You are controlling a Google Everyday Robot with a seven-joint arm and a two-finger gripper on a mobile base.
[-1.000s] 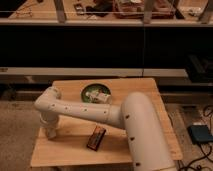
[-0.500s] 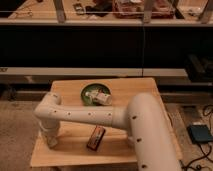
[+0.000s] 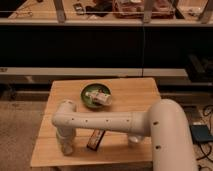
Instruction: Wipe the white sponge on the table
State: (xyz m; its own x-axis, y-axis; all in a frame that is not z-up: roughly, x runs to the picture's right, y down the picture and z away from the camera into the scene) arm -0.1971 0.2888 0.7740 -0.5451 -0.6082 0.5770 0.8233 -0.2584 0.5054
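Observation:
My arm reaches from the lower right across the light wooden table (image 3: 135, 92) to its front left, then bends straight down. The gripper (image 3: 66, 147) is at the arm's tip, low over the table's front left part. A small off-white block, the white sponge (image 3: 66, 149), shows right at the tip, against the table top. I cannot tell whether the gripper holds it or only presses on it. The arm hides only the top of the gripper.
A green bowl (image 3: 88, 102) stands at the table's middle back with a white labelled bottle (image 3: 99, 96) lying in it. A flat dark bar with an orange edge (image 3: 95, 139) lies just right of the gripper. Dark shelving runs behind the table.
The gripper has moved to the right and toward the table's front edge, going lower onto the table top. The bowl, bottle and dark bar have not moved.

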